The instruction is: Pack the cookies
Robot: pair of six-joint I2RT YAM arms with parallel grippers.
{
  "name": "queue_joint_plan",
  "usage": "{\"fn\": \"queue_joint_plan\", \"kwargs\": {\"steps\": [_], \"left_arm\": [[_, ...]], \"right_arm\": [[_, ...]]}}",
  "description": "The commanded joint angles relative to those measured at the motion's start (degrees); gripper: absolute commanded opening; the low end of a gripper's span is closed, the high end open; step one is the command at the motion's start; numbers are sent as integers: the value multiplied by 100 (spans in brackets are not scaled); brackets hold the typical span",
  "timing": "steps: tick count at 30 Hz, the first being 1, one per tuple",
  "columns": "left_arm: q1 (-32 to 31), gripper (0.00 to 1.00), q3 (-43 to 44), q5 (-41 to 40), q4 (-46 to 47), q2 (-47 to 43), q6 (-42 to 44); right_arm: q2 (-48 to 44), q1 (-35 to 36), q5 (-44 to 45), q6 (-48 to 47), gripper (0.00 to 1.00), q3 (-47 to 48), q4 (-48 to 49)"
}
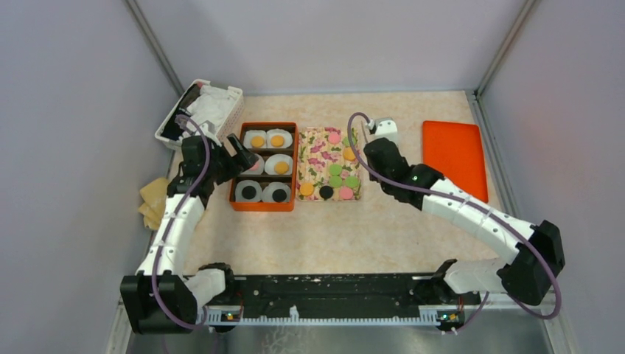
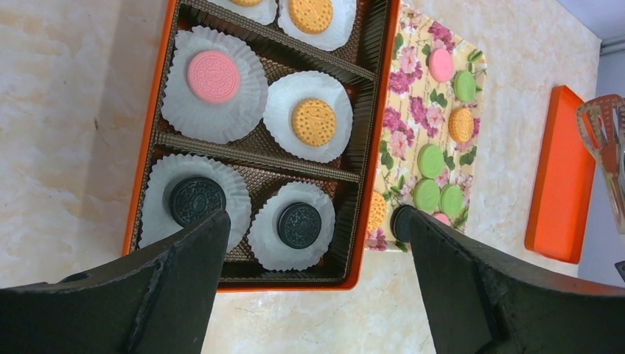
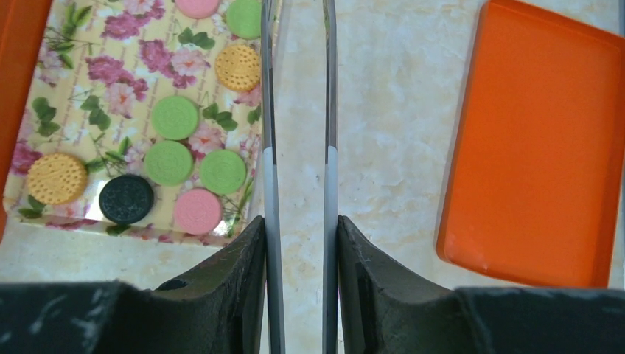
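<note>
An orange box [image 1: 295, 166] holds white paper cups with cookies in them: a pink one [image 2: 213, 76], orange ones [image 2: 313, 122] and two black ones [image 2: 298, 225]. Loose cookies lie on a floral tray [image 1: 317, 158] to its right: green [image 3: 175, 117], pink [image 3: 197, 211], orange [image 3: 56, 178] and one black [image 3: 126, 199]. My left gripper [image 2: 317, 221] is open and empty above the box's left side; it also shows in the top view [image 1: 245, 153]. My right gripper [image 3: 298, 221] is shut on metal tongs [image 3: 267, 110], whose arms run along the tray's right edge.
An orange lid [image 1: 455, 157] lies flat at the right, also seen in the right wrist view [image 3: 538, 140]. A white basket [image 1: 200, 112] with white things stands at the back left. Tan pieces [image 1: 153, 200] lie by the left wall.
</note>
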Motion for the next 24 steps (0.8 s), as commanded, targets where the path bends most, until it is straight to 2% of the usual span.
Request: {"fn": "queue_joint_plan", "kwargs": {"steps": [1,6,10,15,24], "left_arm": [[-30,97,179,3,278,170,5],[-76,97,314,56,459,653,-16],[-81,96,378,84,661,1088,-34],[-366,96,562,112,750,1555,-30],[-586,97,700,78,802,1728,-80]], "right_arm": [[186,-411,-287,122,34,-73,558],[633,-1088,-906,187,33,-107,894],[1105,-1369,-1080,166,31,69,1101],[1676,-1833,-1514,347,30,168,1227],[2218,-2381,-1909,517,29,-20,1303]]}}
